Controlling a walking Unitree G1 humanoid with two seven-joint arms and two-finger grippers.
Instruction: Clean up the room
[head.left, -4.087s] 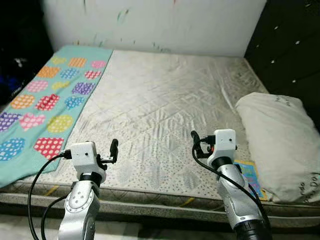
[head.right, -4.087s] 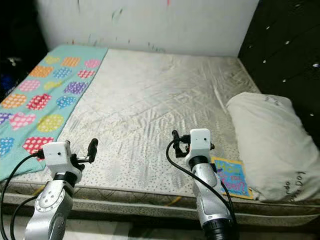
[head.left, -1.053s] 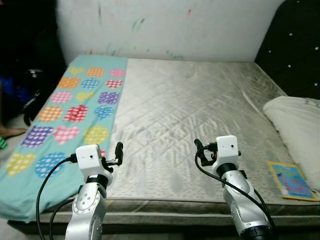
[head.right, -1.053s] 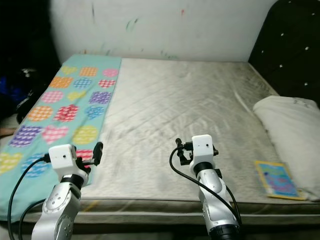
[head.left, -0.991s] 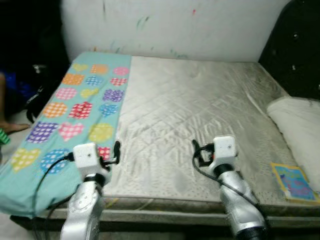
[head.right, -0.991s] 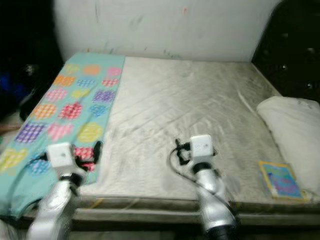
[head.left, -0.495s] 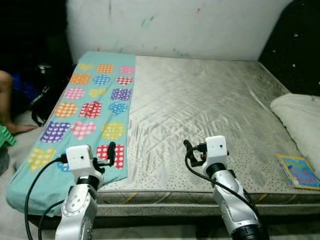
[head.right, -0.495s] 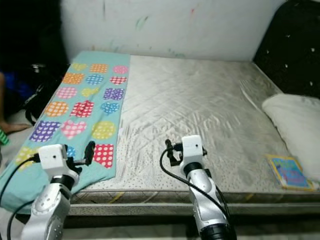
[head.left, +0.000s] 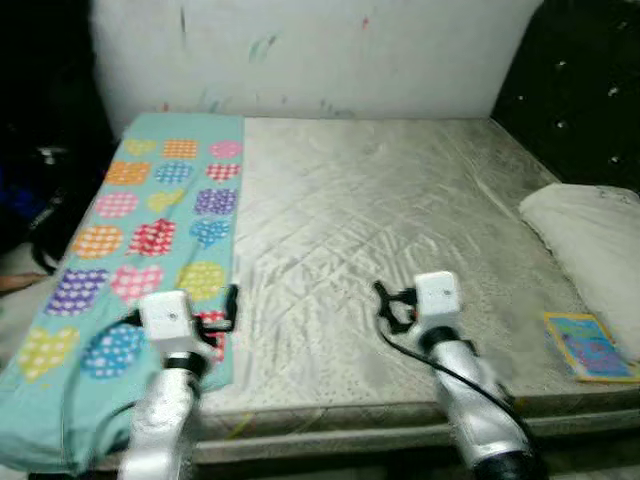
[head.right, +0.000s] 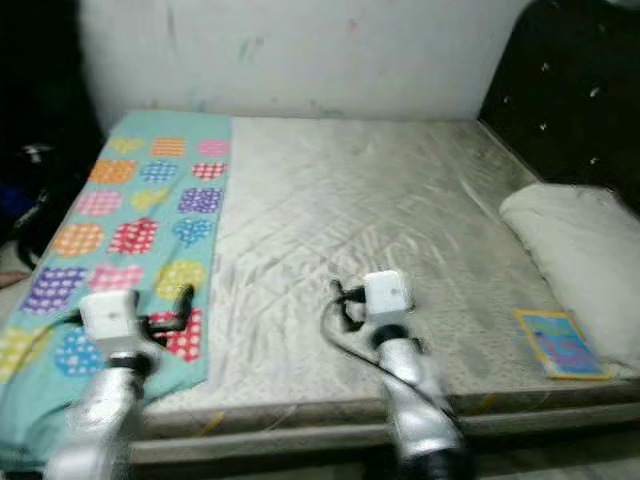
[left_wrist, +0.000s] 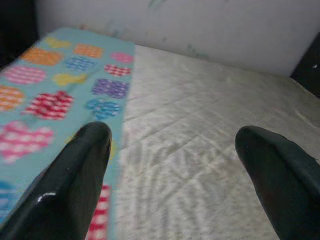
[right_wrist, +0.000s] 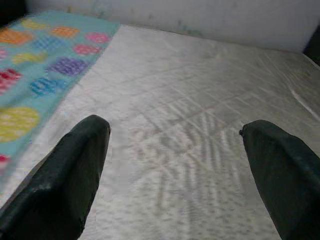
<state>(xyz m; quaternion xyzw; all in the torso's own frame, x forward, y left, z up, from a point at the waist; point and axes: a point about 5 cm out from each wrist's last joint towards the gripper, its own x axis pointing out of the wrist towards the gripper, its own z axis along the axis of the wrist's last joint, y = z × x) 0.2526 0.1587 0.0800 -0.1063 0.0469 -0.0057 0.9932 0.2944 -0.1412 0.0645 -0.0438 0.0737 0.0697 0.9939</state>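
Note:
A bare quilted mattress (head.left: 380, 200) lies before me. Down its left side is a teal blanket (head.left: 150, 215) with coloured hearts, its near end hanging over the bed's edge. At the right lies a white pillow (head.left: 590, 235), with a colourful picture book (head.left: 590, 347) flat on the mattress in front of it. My left gripper (head.left: 228, 308) hovers over the blanket's near corner, open and holding nothing. My right gripper (head.left: 388, 305) hovers over the mattress's near middle, also open. Both wrist views show the fingers (left_wrist: 80, 165) (right_wrist: 75, 165) spread wide above the mattress.
A white, paint-marked wall (head.left: 300, 50) runs behind the bed. A dark tufted headboard (head.left: 590, 90) stands at the right. Dark clutter (head.left: 40, 200) sits in shadow on the floor left of the bed. The picture is blurred.
The whole view has shifted and blurred, so the camera has moved. Both grippers keep the same open pose before me. The person's leg at the far left has mostly left the picture.

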